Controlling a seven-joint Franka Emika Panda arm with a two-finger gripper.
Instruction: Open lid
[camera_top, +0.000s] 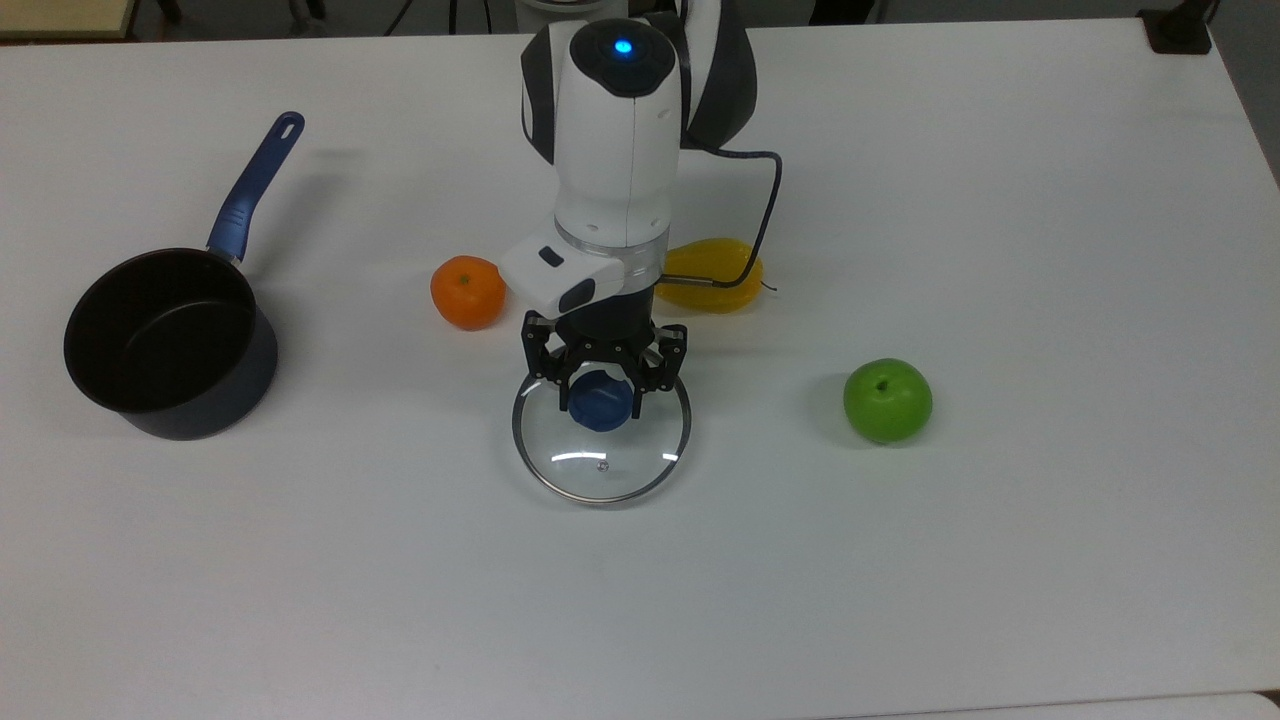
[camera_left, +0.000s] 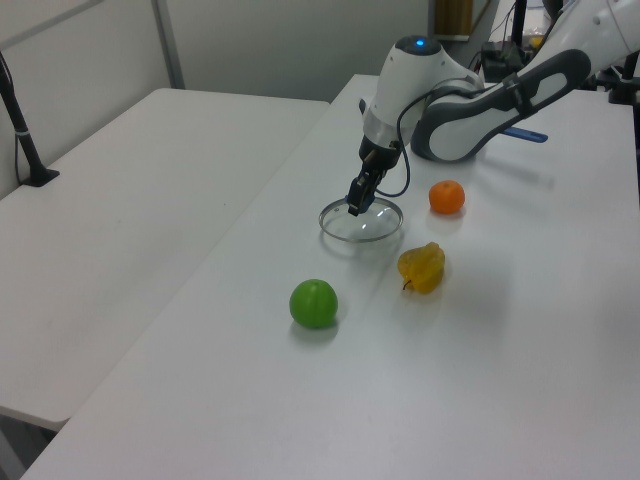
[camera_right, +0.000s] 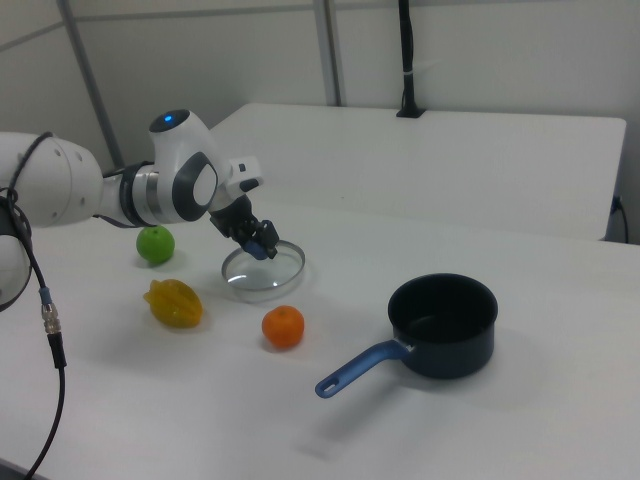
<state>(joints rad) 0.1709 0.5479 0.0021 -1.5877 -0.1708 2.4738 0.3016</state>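
1. No text, label, brand, number or sign can be read in the top view, the left view or the right view.
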